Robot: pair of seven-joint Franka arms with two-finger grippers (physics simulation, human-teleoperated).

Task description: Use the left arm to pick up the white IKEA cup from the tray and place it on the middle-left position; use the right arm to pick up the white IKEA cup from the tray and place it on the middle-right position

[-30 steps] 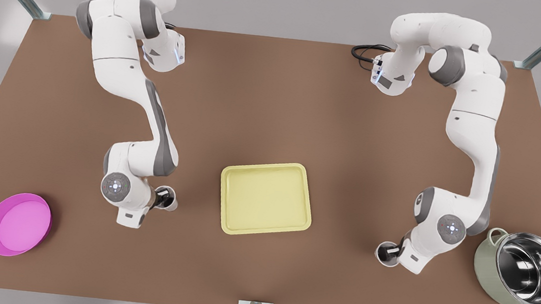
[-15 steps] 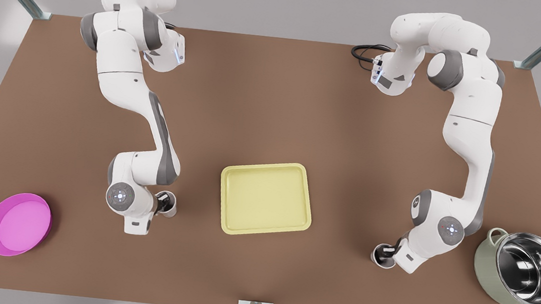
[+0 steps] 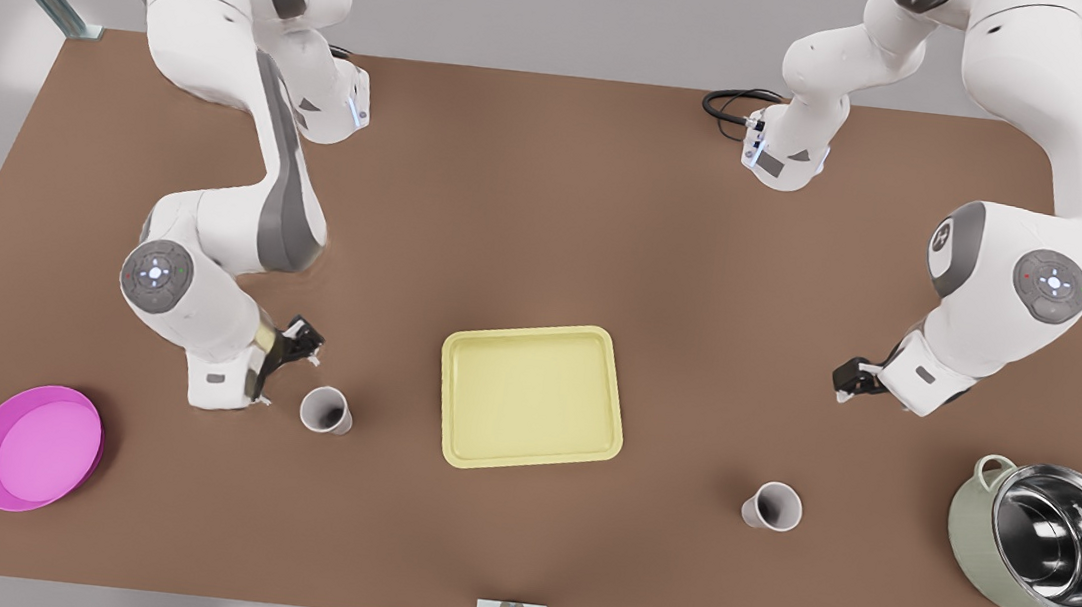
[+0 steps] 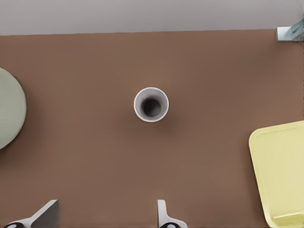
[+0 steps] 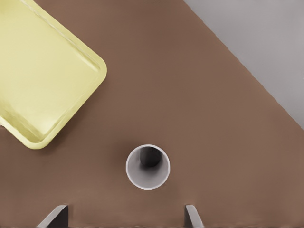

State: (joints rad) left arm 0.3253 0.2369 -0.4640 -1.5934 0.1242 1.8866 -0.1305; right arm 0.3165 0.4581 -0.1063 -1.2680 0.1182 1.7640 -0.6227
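One white cup (image 3: 771, 506) stands upright on the brown table on the front view's right of the pale yellow tray (image 3: 531, 395). My left gripper (image 3: 846, 384) hangs open above and behind it. In the left wrist view that cup (image 4: 151, 104) lies beyond the open gripper (image 4: 105, 219), with the tray (image 4: 280, 171) off to one side. A second white cup (image 3: 326, 410) stands upright on the tray's other side, just below my open right gripper (image 3: 307, 344). The right wrist view has this cup (image 5: 147, 167) ahead of the open gripper (image 5: 123, 219), and the tray (image 5: 42, 80) holds nothing.
A magenta bowl (image 3: 35, 446) sits near the table's front corner on the front view's left. A sage-green pot with a steel inside (image 3: 1049, 543) stands at the front view's right, its edge (image 4: 7, 114) also in the left wrist view. Both arm bases stand at the far edge.
Both grippers were down at their cups a second ago. Both have let go, lifted and pulled back towards the far side. The two cups stay standing on the table.
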